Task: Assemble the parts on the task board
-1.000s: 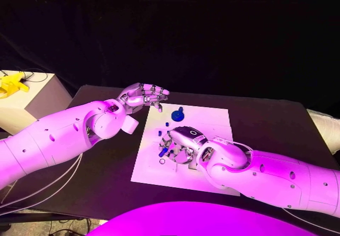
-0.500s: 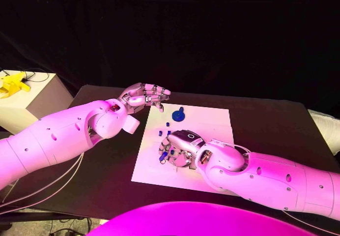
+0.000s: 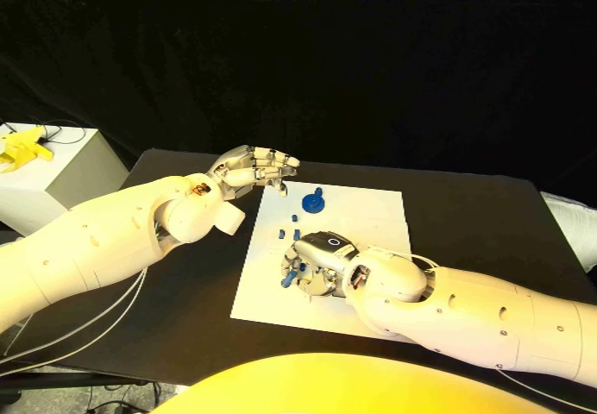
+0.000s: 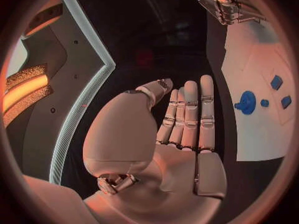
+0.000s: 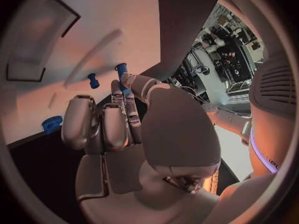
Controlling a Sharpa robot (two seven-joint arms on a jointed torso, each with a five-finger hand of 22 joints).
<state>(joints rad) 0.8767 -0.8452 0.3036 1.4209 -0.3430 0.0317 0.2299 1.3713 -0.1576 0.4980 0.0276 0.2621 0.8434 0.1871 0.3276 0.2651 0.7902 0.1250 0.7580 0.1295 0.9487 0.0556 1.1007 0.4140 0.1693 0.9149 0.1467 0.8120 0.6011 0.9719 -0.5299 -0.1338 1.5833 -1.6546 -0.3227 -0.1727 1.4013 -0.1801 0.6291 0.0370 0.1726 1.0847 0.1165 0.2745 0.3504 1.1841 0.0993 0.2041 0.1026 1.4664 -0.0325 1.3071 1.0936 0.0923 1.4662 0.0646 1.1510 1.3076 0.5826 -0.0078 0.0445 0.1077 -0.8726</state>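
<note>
1. Right hand (image 3: 321, 259) low over the task board (image 3: 361, 216) — fingers (image 5: 127, 102) curled, their tips touching a small blue part (image 5: 121, 68); a firm hold cannot be told.
2. Left hand (image 3: 255, 167) raised at the board's far corner — fingers together, holding nothing.

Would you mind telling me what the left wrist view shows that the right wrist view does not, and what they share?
Left wrist view alone: the left hand, empty, fingers straight and together, held off the task board's edge, and three small blue parts beyond the round blue part. Right wrist view alone: the right hand's fingertips by a small blue peg. Both show the right hand, the white board and the round blue part.
</note>
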